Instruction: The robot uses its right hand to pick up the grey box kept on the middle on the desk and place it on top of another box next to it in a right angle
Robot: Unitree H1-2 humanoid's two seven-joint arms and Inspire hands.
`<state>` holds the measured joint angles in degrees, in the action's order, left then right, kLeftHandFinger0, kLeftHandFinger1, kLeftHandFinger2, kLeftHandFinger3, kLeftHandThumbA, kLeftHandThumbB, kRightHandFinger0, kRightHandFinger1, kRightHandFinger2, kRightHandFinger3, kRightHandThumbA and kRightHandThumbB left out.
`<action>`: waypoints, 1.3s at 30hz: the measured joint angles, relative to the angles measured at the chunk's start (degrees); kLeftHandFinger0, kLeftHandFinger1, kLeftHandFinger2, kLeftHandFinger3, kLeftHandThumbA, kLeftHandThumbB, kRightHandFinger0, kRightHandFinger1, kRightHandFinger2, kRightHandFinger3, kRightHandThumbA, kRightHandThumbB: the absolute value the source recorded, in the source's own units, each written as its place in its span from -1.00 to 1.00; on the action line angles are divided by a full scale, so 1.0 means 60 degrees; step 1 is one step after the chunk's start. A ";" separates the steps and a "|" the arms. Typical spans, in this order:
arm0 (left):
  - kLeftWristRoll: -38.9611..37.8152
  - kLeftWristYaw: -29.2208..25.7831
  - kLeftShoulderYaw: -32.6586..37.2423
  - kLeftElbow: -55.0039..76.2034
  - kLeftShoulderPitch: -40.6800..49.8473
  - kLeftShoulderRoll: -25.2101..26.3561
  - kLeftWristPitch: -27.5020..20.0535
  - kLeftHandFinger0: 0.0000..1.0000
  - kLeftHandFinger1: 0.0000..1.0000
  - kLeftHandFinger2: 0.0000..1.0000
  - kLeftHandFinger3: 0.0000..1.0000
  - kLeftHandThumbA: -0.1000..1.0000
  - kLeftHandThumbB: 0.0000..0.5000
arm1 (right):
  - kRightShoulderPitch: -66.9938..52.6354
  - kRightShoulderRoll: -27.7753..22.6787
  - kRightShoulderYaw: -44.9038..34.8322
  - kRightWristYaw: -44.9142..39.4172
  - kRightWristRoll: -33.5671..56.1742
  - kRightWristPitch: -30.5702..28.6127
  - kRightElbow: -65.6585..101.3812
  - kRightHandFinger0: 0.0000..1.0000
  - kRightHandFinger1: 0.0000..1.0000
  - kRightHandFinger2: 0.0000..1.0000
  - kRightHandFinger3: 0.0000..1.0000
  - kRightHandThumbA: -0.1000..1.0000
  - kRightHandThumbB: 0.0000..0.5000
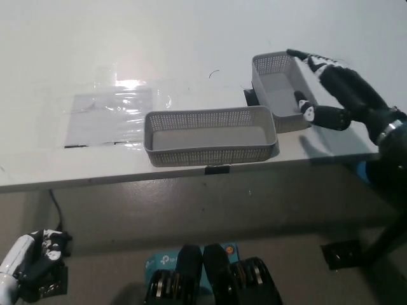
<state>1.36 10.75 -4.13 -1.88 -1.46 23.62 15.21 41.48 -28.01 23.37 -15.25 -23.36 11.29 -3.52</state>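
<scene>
Two grey perforated boxes stand on the white desk [191,38]. The longer box [210,135] lies crosswise near the desk's front edge, in the middle. The smaller box [282,90] stands behind and to its right, set lengthwise. My black right hand [334,86] is open at the right side of the smaller box, fingers spread along its right wall and far corner, thumb near its front right corner. It holds nothing. My white left hand [28,262] rests low at the lower left, below the desk, fingers curled.
A clear plastic sheet [108,117] lies flat on the desk left of the longer box. Black tape marks [216,169] sit at the desk edge under the boxes. The floor below holds a blue carton [166,260] and a black plate [340,254].
</scene>
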 measured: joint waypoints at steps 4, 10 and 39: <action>0.0050 0.0026 0.0086 0.0001 -0.0005 0.0047 0.0001 -0.36 -0.26 -0.19 0.02 -0.46 0.03 | 0.0271 0.0024 0.0450 -0.0333 -0.0530 0.0178 -0.0336 1.00 1.00 1.00 1.00 -0.32 1.00; 0.0147 0.0095 0.0195 0.0002 -0.0012 0.0088 -0.0016 -0.41 -0.35 -0.32 -0.01 -0.46 0.01 | 0.0604 0.0137 0.1001 -0.0655 -0.1102 0.0166 -0.1500 1.00 1.00 1.00 1.00 -0.47 1.00; 0.0801 0.0429 0.0776 0.0365 -0.0245 0.0662 0.0005 -0.48 -0.56 -0.37 0.02 -0.13 -0.41 | 0.1675 0.0928 0.3258 0.0179 -0.3912 -0.1046 -0.5079 -1.00 -0.98 -0.66 0.02 -0.52 -1.00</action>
<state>6.17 13.32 0.53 0.31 -2.93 27.59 15.24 51.54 -22.44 42.92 -14.18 -46.84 5.01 -34.00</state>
